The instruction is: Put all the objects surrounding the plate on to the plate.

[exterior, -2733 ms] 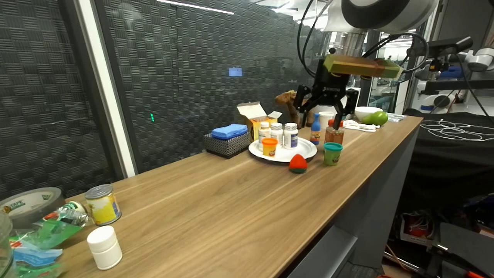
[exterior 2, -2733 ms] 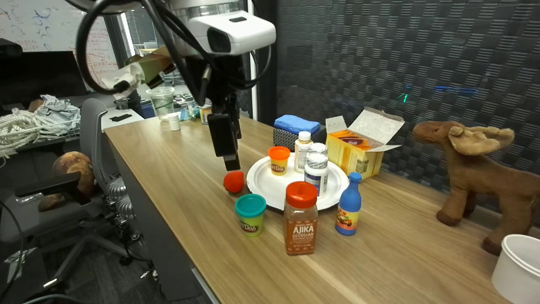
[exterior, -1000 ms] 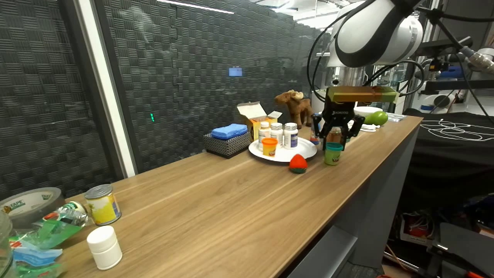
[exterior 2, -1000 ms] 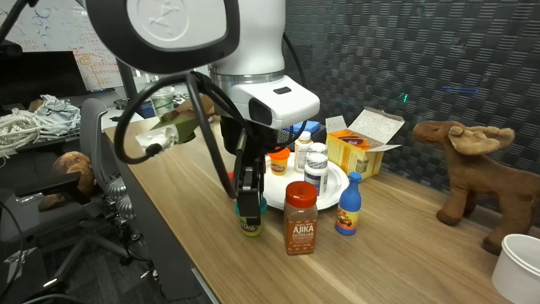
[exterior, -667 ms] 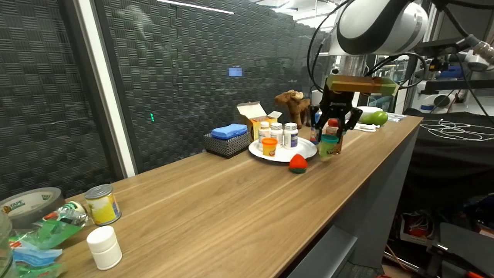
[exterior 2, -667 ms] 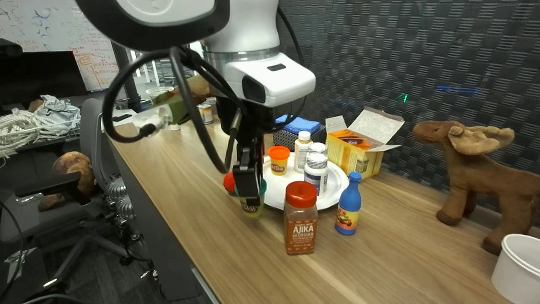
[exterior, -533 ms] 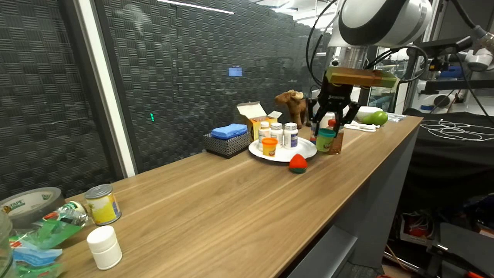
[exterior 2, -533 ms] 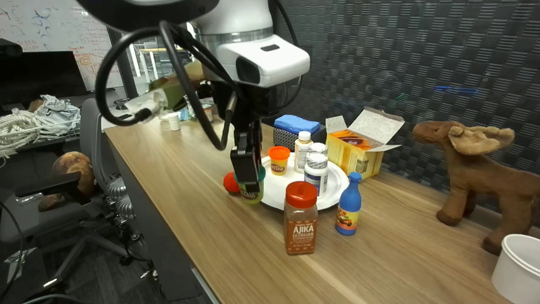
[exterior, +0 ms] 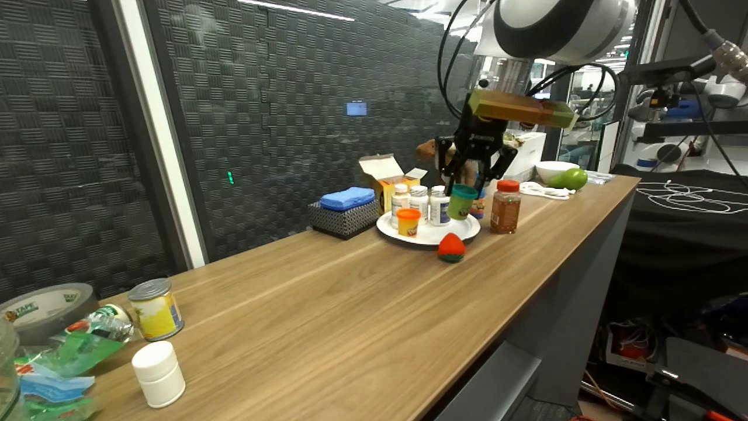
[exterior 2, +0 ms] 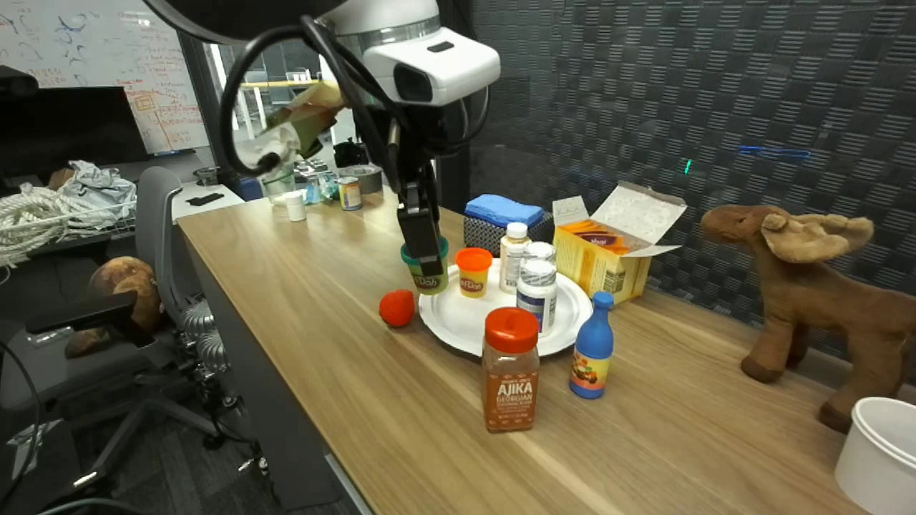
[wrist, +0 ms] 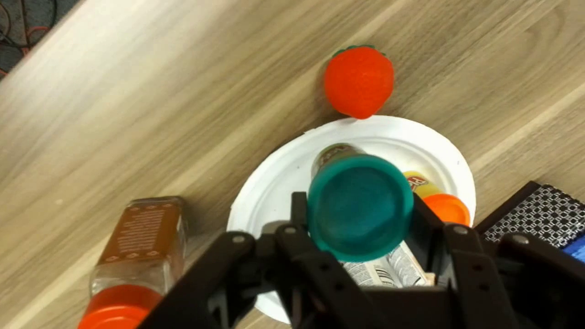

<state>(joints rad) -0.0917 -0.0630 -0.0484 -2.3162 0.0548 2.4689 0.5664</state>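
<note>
My gripper (wrist: 360,210) is shut on the green tub with the teal lid (exterior: 461,202), one finger on each side of it. The tub hangs slightly tilted above the white plate (exterior 2: 458,322), near its rim. On the plate stand an orange-lidded yellow tub (exterior 2: 472,273) and three white bottles (exterior: 419,202), partly hidden in the wrist view. A red strawberry (wrist: 359,82) lies on the table just beside the plate's rim. Outside the plate, a red-capped spice jar (exterior 2: 510,372) and a blue bottle (exterior 2: 592,347) both stand upright.
Behind the plate are an open yellow box (exterior 2: 605,257) and a patterned box with a blue cloth (exterior: 346,213) on it. A moose toy (exterior 2: 809,293) and a white container (exterior 2: 880,458) stand farther along. A can (exterior: 156,310) and white jar (exterior: 158,374) sit at the opposite end.
My gripper came down onto the teal-lidded tub, took hold of it and lifted it off the table. It has since carried the tub over the plate. The other objects stayed put.
</note>
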